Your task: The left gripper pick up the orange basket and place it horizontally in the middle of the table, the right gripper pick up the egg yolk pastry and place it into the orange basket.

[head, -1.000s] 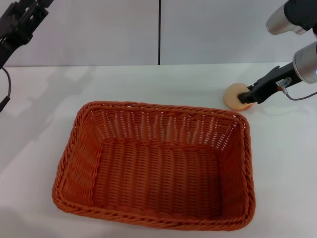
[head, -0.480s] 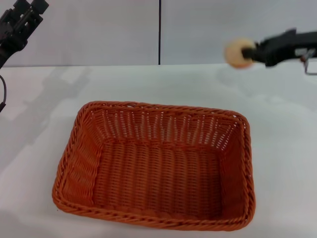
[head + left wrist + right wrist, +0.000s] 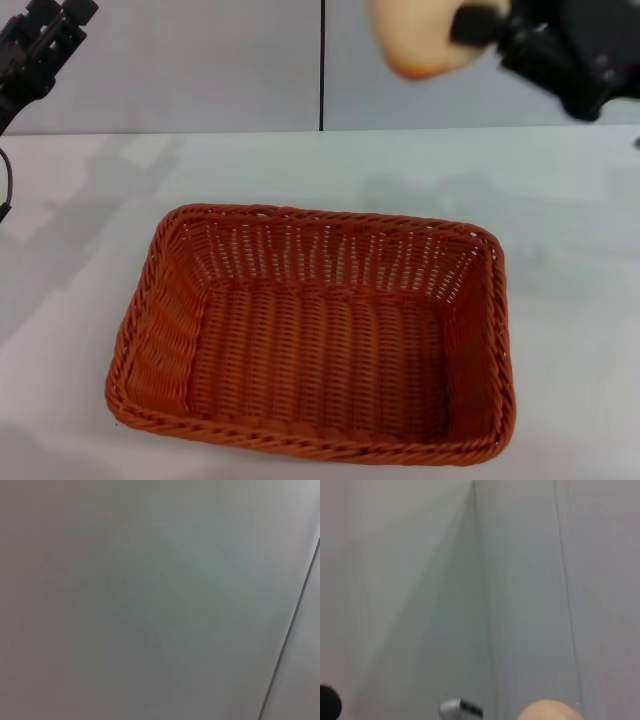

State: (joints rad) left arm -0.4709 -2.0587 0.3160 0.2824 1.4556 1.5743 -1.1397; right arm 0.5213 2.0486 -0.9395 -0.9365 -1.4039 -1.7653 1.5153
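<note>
Holding the egg yolk pastry [image 3: 420, 40] high in the air, the right tool [image 3: 478, 25] sits at the top of the head view, to the far right of the scene and beyond the basket's far rim. Its fingers are clenched on the pastry's right side, and the grip appears to take only that edge. The right wrist view shows just a rounded sliver of the pastry [image 3: 551, 711] against the wall.

The orange basket [image 3: 312, 335] lies flat on the white worktop [image 3: 570, 300], long side across, near the middle, and it holds nothing. The left tool [image 3: 45, 35] is parked high at the far left, well apart from the basket; it is open.

Judged stage: the basket placement looks complete, and the pastry is in transit, not yet over the opening.

Risks noted:
- The edge grip on a soft, rounded bun could slip during a fast swing, dropping it onto the worktop short of the basket.
- Release from this height could let the pastry bounce or roll over the sloping wicker side.
- A low approach could catch the far rim and shove the basket off centre.
</note>
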